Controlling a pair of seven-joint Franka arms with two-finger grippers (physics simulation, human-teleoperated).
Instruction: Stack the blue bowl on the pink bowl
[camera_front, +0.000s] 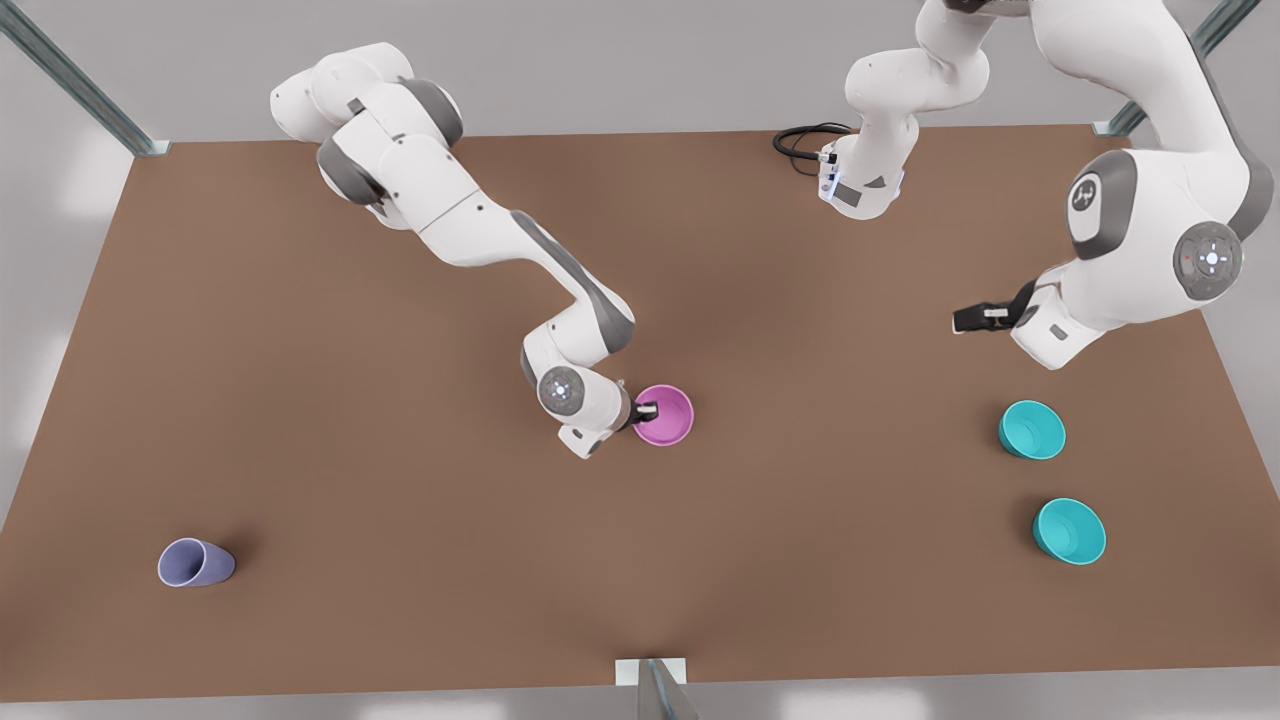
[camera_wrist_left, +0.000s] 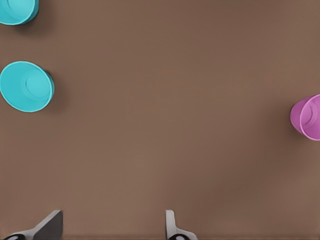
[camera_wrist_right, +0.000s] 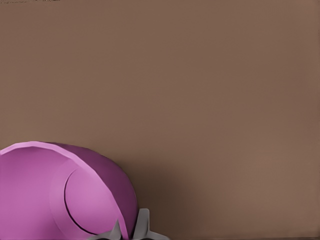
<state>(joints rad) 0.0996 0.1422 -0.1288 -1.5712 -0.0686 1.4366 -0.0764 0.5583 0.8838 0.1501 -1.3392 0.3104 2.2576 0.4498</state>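
The pink bowl (camera_front: 668, 415) stands near the table's middle. My right gripper (camera_front: 645, 410), on the arm at the front view's left, is shut on the bowl's near rim. In the right wrist view the pink bowl (camera_wrist_right: 65, 192) has its wall pinched between the right gripper (camera_wrist_right: 131, 228) fingers. The blue bowl (camera_front: 1032, 429) sits at the front view's right, also seen as the blue bowl (camera_wrist_left: 26, 86) in the left wrist view. My left gripper (camera_front: 962, 321) hovers open above the table, behind the blue bowl and apart from it. Nothing lies between the left gripper (camera_wrist_left: 110, 227) fingers.
A slightly wider teal bowl (camera_front: 1069, 531) sits just in front of the blue one. A lavender cup (camera_front: 194, 563) lies at the front left. A black cable (camera_front: 800, 140) loops at the table's (camera_front: 400, 480) back edge.
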